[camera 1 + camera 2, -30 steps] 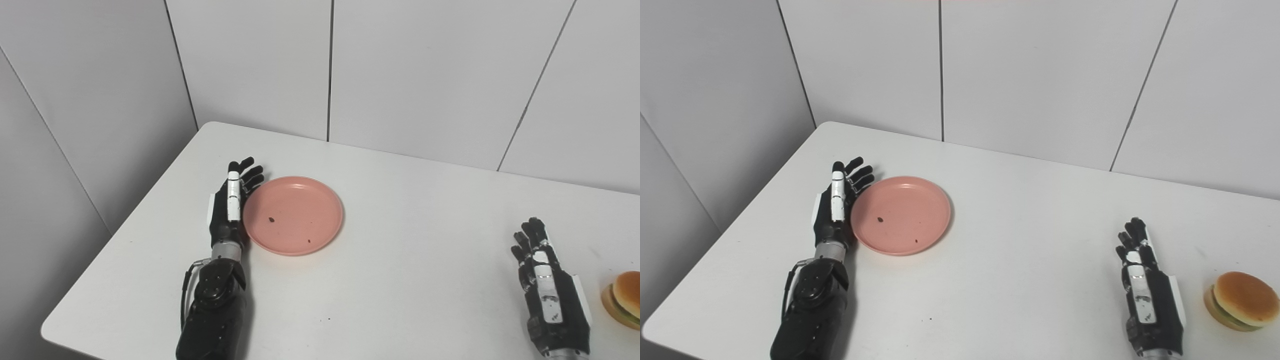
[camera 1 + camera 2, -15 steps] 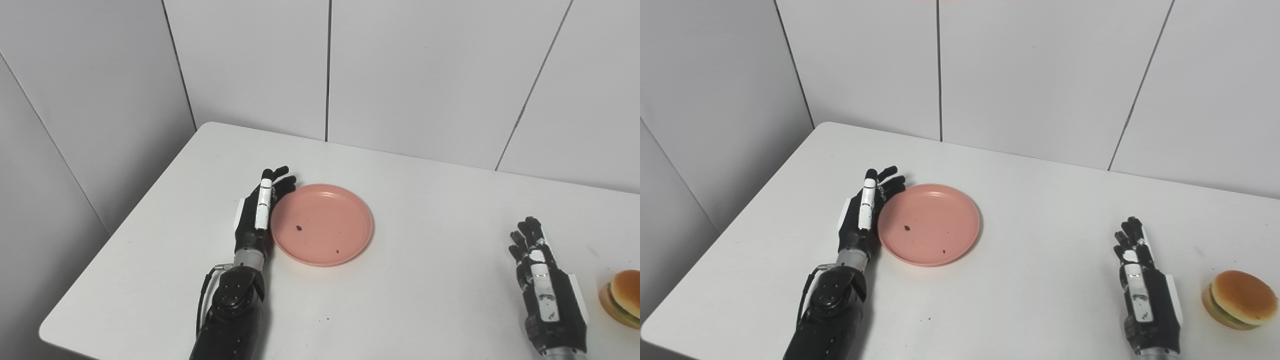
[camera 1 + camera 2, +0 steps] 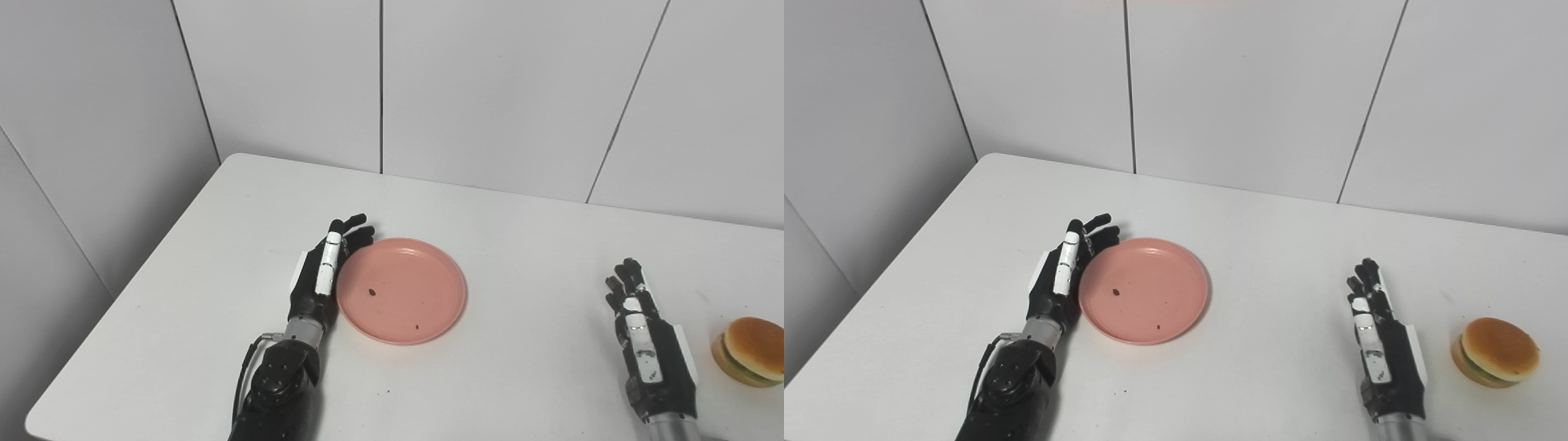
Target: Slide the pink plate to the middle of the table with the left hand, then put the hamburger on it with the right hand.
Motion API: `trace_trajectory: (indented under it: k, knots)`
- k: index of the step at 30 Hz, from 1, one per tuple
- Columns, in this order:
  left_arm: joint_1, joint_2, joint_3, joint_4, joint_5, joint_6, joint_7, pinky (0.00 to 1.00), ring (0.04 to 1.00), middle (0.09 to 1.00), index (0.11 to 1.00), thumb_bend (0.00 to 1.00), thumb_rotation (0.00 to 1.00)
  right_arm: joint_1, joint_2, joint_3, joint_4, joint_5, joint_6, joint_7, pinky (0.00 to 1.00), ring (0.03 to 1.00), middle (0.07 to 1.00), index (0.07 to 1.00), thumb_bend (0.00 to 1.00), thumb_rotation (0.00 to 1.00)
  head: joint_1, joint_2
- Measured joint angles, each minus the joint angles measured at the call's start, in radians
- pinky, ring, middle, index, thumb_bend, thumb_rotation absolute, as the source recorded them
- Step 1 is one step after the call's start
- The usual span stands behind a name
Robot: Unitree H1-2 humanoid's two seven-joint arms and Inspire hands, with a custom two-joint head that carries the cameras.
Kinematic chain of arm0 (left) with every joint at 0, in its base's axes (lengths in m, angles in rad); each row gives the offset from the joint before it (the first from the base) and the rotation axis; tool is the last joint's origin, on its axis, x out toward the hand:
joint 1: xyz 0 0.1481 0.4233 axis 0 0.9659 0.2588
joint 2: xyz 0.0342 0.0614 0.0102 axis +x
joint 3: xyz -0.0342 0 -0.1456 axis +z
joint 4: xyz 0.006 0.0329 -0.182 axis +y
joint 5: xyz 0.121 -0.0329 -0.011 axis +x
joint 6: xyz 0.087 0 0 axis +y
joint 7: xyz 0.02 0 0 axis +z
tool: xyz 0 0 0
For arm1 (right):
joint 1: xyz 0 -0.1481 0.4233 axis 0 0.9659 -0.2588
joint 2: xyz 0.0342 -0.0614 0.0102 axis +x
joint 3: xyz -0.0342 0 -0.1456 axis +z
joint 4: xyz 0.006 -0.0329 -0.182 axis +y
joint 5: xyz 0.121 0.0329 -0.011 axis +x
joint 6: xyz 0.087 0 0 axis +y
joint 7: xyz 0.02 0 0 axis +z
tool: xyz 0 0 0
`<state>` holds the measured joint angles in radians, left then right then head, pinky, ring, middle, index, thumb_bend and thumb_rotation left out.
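A round pink plate (image 3: 401,290) with two dark specks lies flat on the white table, left of centre. My left hand (image 3: 323,273) is open, fingers straight, its edge pressed against the plate's left rim. The plate also shows in the right eye view (image 3: 1144,290). A hamburger (image 3: 1494,351) sits at the table's right side. My right hand (image 3: 1377,340) is open and empty, resting on the table a short way left of the hamburger, not touching it.
The white table (image 3: 527,245) has its left corner and near edge (image 3: 92,367) close to my left arm. Grey panelled walls (image 3: 380,79) rise behind the table and on the left.
My left hand has pushed the pink plate to the right along the table. The camera has also turned right, so the hamburger and right hand sit further left in the picture.
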<state>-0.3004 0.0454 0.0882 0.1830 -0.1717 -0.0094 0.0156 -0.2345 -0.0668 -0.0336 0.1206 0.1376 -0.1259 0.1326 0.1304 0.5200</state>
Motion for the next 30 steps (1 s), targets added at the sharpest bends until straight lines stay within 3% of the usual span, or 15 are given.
trace_trajectory:
  k: [11,17,21,30]
  knots:
    - [0.039,-0.013,-0.058,-0.038,0.043,-0.002,-0.034,0.80,0.785,0.768,0.758,0.61,1.00,0.003,0.024,0.013,-0.006,-0.017,0.000,-0.016,1.00,0.976,0.966,0.968,0.57,0.84,-0.071,0.002]
    - [0.061,-0.004,-0.082,-0.097,0.043,0.066,-0.053,0.86,0.811,0.781,0.779,0.58,1.00,0.008,0.040,0.022,-0.015,-0.035,0.000,-0.025,1.00,0.963,0.960,0.972,0.56,0.84,-0.117,0.005]
    - [0.068,-0.013,-0.089,-0.098,0.042,0.061,-0.060,0.86,0.801,0.775,0.765,0.61,1.00,0.009,0.053,0.025,-0.015,-0.046,0.000,-0.037,0.97,0.946,0.954,0.976,0.53,0.80,-0.143,0.003]
    - [0.090,-0.029,-0.135,-0.092,0.038,0.018,-0.105,0.82,0.791,0.785,0.766,0.58,1.00,0.000,0.062,0.050,0.007,-0.130,-0.017,-0.076,0.94,0.930,0.948,0.969,0.59,0.85,-0.198,0.002]
